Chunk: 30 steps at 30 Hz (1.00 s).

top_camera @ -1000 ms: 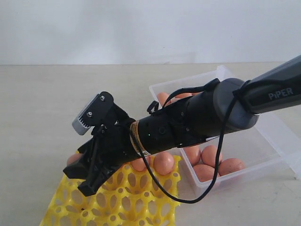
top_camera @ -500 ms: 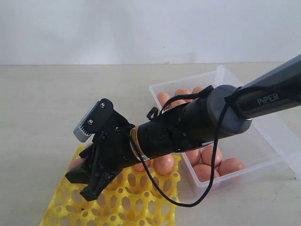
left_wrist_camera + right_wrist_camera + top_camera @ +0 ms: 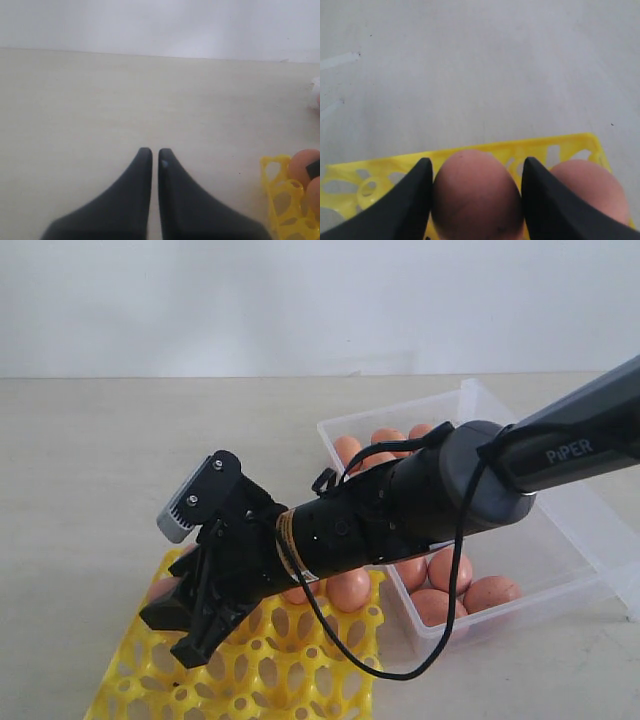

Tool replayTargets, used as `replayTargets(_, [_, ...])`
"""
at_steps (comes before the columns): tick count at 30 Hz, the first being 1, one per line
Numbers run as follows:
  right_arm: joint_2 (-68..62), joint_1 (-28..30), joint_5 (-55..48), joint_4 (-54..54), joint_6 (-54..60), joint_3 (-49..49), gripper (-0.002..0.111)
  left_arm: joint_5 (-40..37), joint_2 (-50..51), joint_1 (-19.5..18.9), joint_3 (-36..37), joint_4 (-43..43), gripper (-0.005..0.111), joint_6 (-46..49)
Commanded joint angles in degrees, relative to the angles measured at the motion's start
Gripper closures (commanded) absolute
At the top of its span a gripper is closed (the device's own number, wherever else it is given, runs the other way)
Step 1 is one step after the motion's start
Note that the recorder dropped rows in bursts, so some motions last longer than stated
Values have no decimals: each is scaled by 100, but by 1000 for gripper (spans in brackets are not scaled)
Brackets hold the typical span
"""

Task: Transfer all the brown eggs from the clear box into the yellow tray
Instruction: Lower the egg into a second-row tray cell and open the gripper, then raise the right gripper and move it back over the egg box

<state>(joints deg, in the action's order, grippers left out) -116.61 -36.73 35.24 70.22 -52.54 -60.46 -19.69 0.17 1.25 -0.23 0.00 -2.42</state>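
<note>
Over beige table (image 3: 100, 460), right pincer (image 3: 477, 161) clasps brown egg (image 3: 475, 200) lengthwise.

Right arm (image 3: 420, 505) blocks much of the clear box (image 3: 580, 530), partly hiding brown eggs (image 3: 490, 592). Yellow tray (image 3: 290, 670) runs off the exterior view's bottom edge. The gripped egg (image 3: 476, 195) is cropped in the right wrist view.

Brown eggs (image 3: 348, 588) look smooth and matt; yellow tray (image 3: 265, 672) and clear box (image 3: 565, 530) are glossy plastic.

Matte black right arm (image 3: 400, 510), grey sleeve (image 3: 585, 445) lettered PiPER. Brass band (image 3: 287, 540) at wrist. Loose black cable (image 3: 332, 637). Silver-grey camera block (image 3: 176, 516), two-screw bracket. Black tapered right tool (image 3: 170, 635).
</note>
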Motion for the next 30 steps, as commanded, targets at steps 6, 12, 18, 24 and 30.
replayTargets(6, [4,8,202,-18,-100,-26,63,35,-17,3,23,0,103,24])
replayTargets(12, [4,8,326,-53,-111,-26,55,35,-17,3,23,0,103,24])
replayTargets(18, [403,18,329,-67,-363,-26,56,35,-17,3,23,0,103,24])
replayTargets(24, [1432,18,-1558,-67,-387,-26,56,35,-17,3,23,0,103,24])
replayTargets(30, [2415,18,-4934,-17,-331,-26,56,35,-17,3,23,0,103,24])
